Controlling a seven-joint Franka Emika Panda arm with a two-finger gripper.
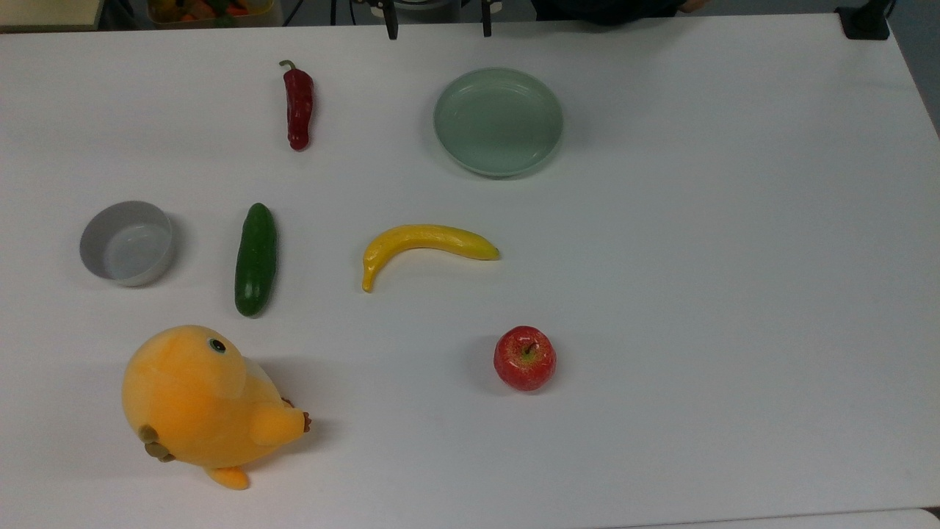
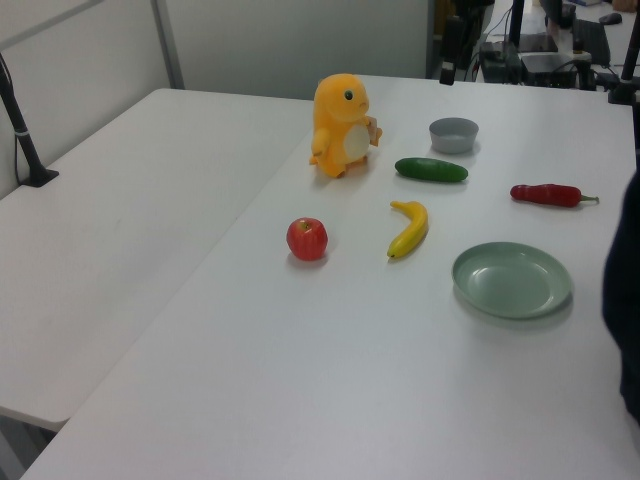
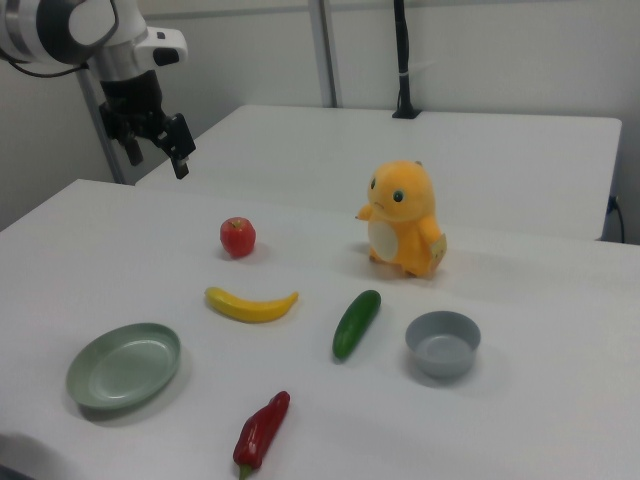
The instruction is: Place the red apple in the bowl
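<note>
- White counter (image 1: 698, 294) under even light, a second white tabletop (image 2: 120, 230) butted against it on the left view's left; pale wall and metal posts behind.
- Red apple (image 1: 524, 358) resting upright on the counter, stem up with a yellow-green patch around it, at about 5 o'clock from the top view's centre; bare counter all round it.
- Grey bowl (image 1: 127, 242) at 9 o'clock in the top view, empty, straight-walled, well apart from the apple.
- Green cucumber (image 1: 255, 259) lying just beside the bowl at its 3 o'clock in the top view, lengthwise from 12 to 6.
- Yellow banana (image 1: 422, 247) near the top view's centre, at about 11 o'clock from the apple, curved with its ends turned down.
- Dark red chili pepper (image 1: 299, 106) at 11 o'clock in the top view, stem toward 12.
- Pale green plate (image 1: 498, 121) at 12 o'clock in the top view, empty.
- Orange plush toy (image 1: 202, 400) at 7 o'clock in the top view, at 6 o'clock from the bowl.
- Gripper (image 3: 155, 145) hanging in the air at 10 o'clock in the right view, above and well apart from the apple (image 3: 238, 236); black fingers (image 3: 180, 147) spread apart, holding nothing.
- Dark sleeve of a person (image 2: 622, 290) at the left view's 3 o'clock edge.
</note>
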